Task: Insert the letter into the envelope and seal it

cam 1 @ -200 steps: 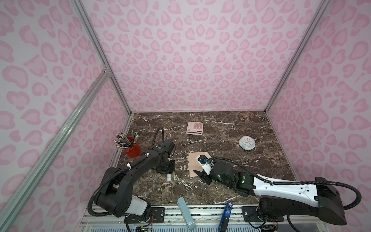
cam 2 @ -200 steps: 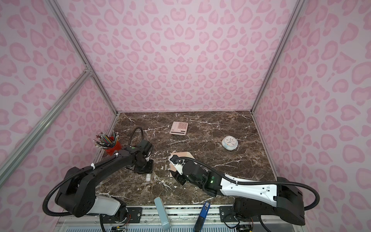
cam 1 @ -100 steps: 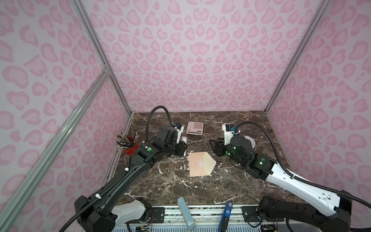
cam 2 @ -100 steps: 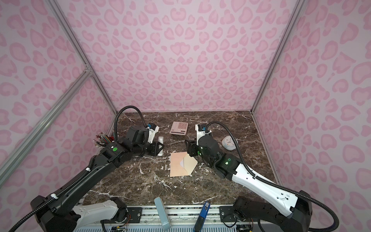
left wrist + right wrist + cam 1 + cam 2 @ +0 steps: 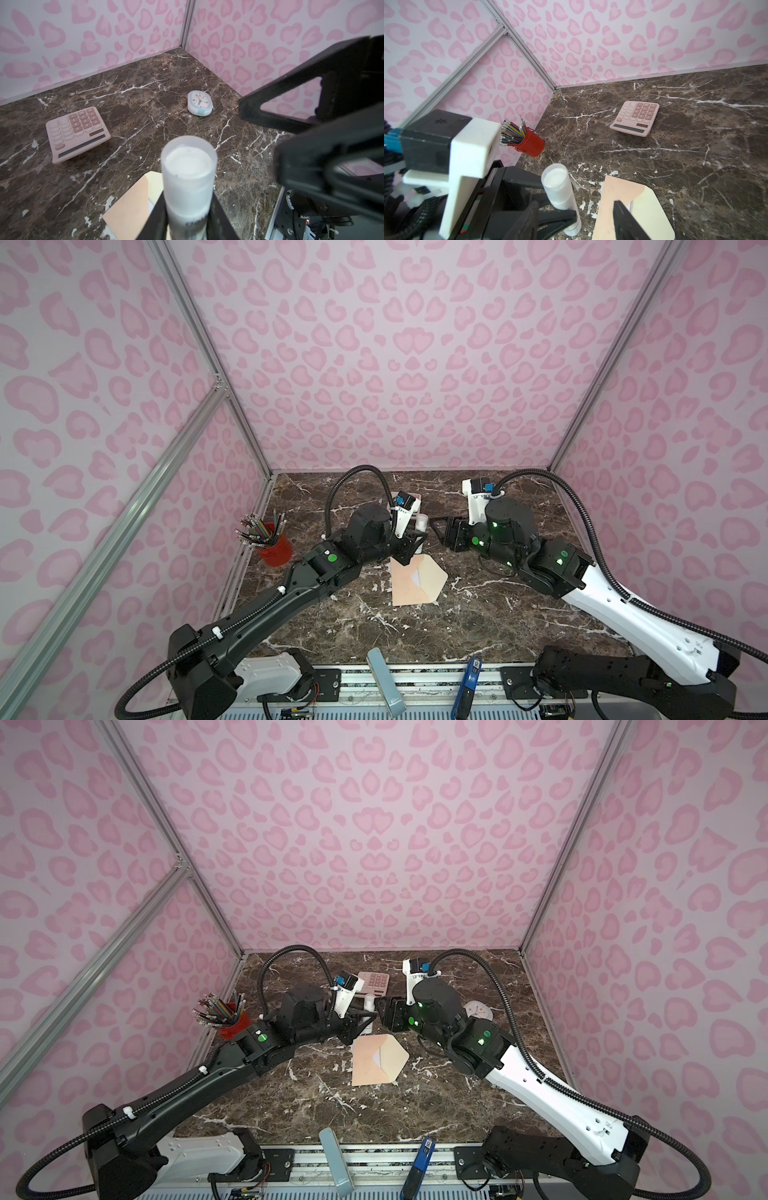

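Nearest lies the envelope (image 5: pixel 404 589), flat on the marble table (image 5: pixel 478 626). Its cream flap (image 5: pixel 433 577) is open and a white sliver of the letter (image 5: pixel 415 579) shows at the mouth (so the letter looks already tucked in). Nothing pins the envelope, so a glue stroke across the flap could drag the loose paper or crease it. If the tube's clear cap is still on, as it seems, a crooked pull could twist the tube out of its grip. Just past the envelope's far corner, the left gripper (image 5: pixel 412 547) is clamped on the glue stick (image 5: pixel 420 526), upright and apparently raised off the paper. The right gripper (image 5: pixel 440 531) faces it near the tube's top, fingers apart and empty. Farther back sit the calculator (image 5: pixel 374 982) and the clock (image 5: pixel 478 1011).
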